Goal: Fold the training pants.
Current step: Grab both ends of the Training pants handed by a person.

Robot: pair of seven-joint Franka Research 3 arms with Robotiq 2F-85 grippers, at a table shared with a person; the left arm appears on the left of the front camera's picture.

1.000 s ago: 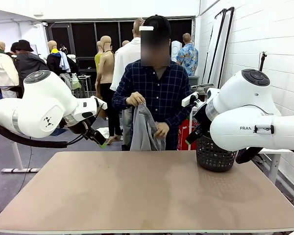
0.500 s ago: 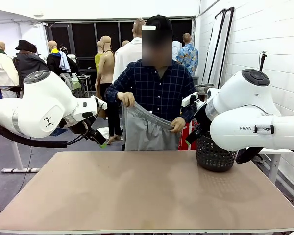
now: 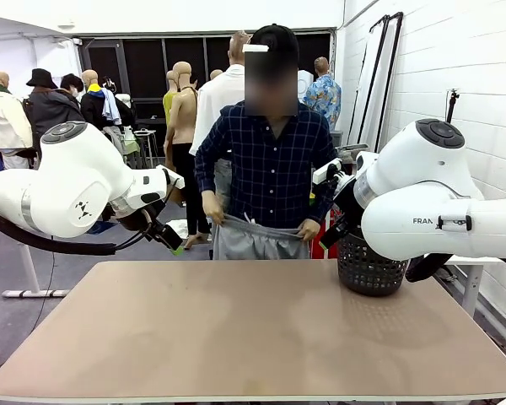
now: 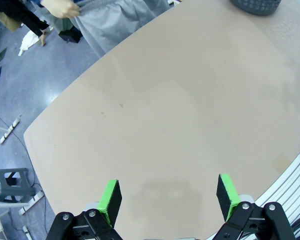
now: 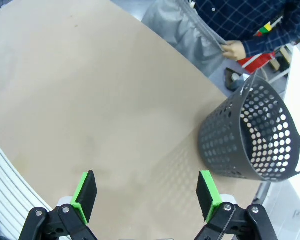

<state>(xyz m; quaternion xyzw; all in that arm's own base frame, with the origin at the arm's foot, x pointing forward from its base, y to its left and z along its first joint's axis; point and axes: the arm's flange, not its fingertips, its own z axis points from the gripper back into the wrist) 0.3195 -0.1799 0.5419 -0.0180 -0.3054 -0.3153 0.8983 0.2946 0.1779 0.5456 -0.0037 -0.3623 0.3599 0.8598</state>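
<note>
A person at the far edge holds the light grey training pants [image 3: 251,241] by the waistband with both hands, the legs hanging below the table edge. The pants also show at the top of the left wrist view [image 4: 117,20] and in the right wrist view [image 5: 182,35]. My left gripper [image 4: 168,197] hovers open high over the bare tabletop, its green pads wide apart with nothing between them. My right gripper [image 5: 147,195] is open too, above the table near the basket. In the front view both arms are raised at the table's sides, the left gripper [image 3: 167,238] off the far left corner.
A black mesh basket [image 3: 367,266] stands at the table's far right corner, also in the right wrist view [image 5: 252,137]. The tan tabletop [image 3: 253,329] lies bare between the arms. Mannequins stand behind the person. A stool [image 4: 7,182] sits on the floor.
The person spread the bunched pants out by the waistband, then lowered them toward the far table edge. Neither arm has moved.
</note>
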